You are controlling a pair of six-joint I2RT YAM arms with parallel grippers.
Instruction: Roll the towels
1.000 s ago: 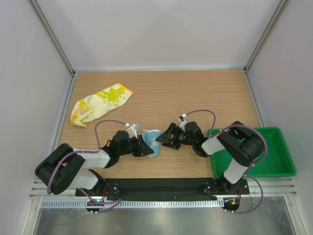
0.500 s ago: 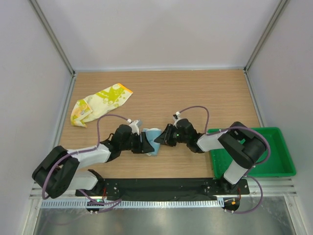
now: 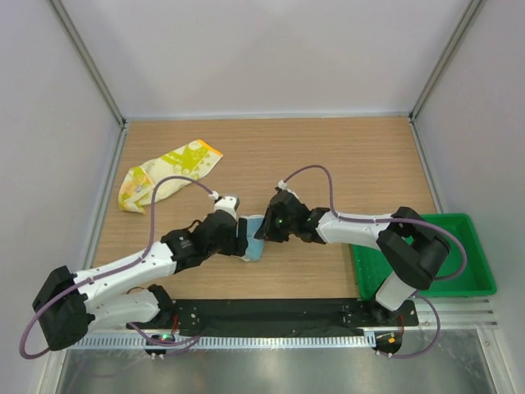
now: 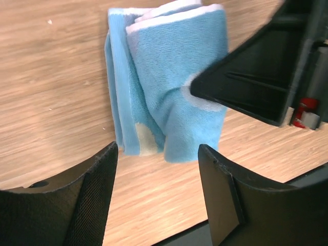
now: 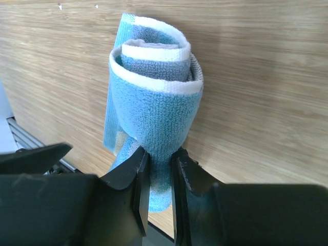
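Note:
The light blue towel [image 3: 254, 238] is rolled into a short bundle near the middle front of the table. My right gripper [image 5: 159, 169] is shut on the blue towel's [image 5: 154, 102] rolled end, pinching it between both fingers. In the left wrist view the blue towel [image 4: 169, 77] lies just ahead of my left gripper [image 4: 158, 156], which is open with only bare wood between its jaws. From above, the left gripper [image 3: 239, 238] sits against the towel's left side and the right gripper [image 3: 264, 231] at its right. The pale yellow towel [image 3: 168, 174] lies crumpled and unrolled at the back left.
A green plastic tray [image 3: 467, 258] stands at the front right beside the right arm's base. The wooden table [image 3: 344, 156] is walled on three sides. A black base plate [image 3: 271, 312] runs along the near edge.
My right gripper moved left and shut on the blue towel's rolled end. My left gripper opened and let go of the towel, staying beside it.

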